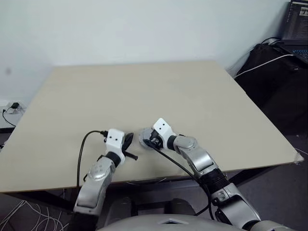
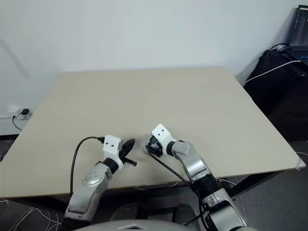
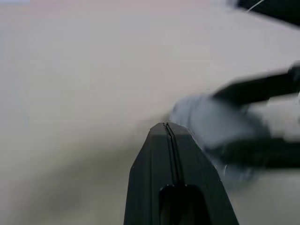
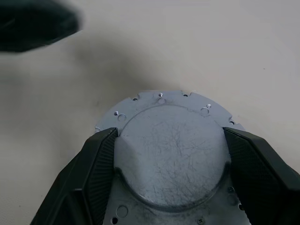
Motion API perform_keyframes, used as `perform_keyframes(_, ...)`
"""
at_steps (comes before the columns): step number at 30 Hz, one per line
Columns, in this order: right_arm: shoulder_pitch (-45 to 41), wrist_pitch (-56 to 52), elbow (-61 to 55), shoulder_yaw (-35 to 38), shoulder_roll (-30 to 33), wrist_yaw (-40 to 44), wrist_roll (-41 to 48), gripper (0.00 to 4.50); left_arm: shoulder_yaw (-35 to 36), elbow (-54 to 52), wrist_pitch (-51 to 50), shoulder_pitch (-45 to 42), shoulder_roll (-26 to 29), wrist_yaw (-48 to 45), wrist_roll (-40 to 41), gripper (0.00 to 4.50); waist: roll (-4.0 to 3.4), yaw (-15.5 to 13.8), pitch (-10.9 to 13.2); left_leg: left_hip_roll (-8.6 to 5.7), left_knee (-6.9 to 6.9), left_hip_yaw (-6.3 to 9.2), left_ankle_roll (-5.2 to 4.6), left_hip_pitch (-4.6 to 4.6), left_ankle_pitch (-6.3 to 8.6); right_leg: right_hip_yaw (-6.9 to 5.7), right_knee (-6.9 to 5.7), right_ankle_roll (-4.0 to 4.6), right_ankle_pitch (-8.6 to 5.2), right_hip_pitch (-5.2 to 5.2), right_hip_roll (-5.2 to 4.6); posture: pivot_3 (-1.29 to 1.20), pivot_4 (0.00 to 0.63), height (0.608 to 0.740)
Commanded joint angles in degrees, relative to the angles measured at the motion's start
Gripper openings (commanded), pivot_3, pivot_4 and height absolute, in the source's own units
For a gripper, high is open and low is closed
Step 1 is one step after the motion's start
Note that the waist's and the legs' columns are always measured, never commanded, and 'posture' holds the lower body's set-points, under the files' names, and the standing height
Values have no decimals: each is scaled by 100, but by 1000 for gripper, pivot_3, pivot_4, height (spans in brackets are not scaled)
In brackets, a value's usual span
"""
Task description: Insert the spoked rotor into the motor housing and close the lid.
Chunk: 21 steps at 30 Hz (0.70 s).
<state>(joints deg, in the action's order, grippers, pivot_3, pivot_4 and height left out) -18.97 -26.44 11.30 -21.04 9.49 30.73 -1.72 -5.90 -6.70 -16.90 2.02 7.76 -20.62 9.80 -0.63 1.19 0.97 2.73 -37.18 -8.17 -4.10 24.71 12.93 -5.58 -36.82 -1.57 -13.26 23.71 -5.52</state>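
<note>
Grey lid (image 4: 173,154) clamped by right gripper (image 4: 171,180), left gripper (image 3: 167,129) shut, perhaps just beside.

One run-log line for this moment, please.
right hand: gripping lid by raised centre | left hand: shut, beside it | table

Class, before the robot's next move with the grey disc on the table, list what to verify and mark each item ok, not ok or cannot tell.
1. Lid sits between the right gripper fingers: ok.
2. Lid's plain grey outside faces up: ok.
3. Left gripper shut and holding nothing: ok.
4. Left gripper apart from the lid: cannot tell.
5. Spoked rotor seated in the motor housing: cannot tell, the lid covers it.
6. Table bare beyond the lid: ok.
</note>
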Motion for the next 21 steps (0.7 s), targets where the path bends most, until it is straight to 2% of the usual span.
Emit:
perform_keyframes(1, 54, -109, 152, -68, -14, -62, -110, 3211, 421, 309, -621, -584, 126, -382, 637, 0, 4, 16, -1, 0, -1, 0, 0, 0, 0, 0, 0, 0, 0, 0, 3, 0, 0, 740)
perform_keyframes(10, 101, -134, 93, -17, -106, -152, -90, 3211, 548, 1400, -1647, -1738, 600, -1201, 1083, 0, 18, 52, -3, 0, -17, -1, 0, -5, -3, 1, -6, -10, 5, -14, 33, 0, 0, 740)
perform_keyframes(21, 121, -194, 17, -18, -134, -163, -93, 3211, 265, 2179, -2207, -2396, 537, -1773, 1090, 0, 22, 85, -3, -1, -18, -1, 2, -5, -4, 3, -7, -9, 7, -13, 26, 0, 0, 740)
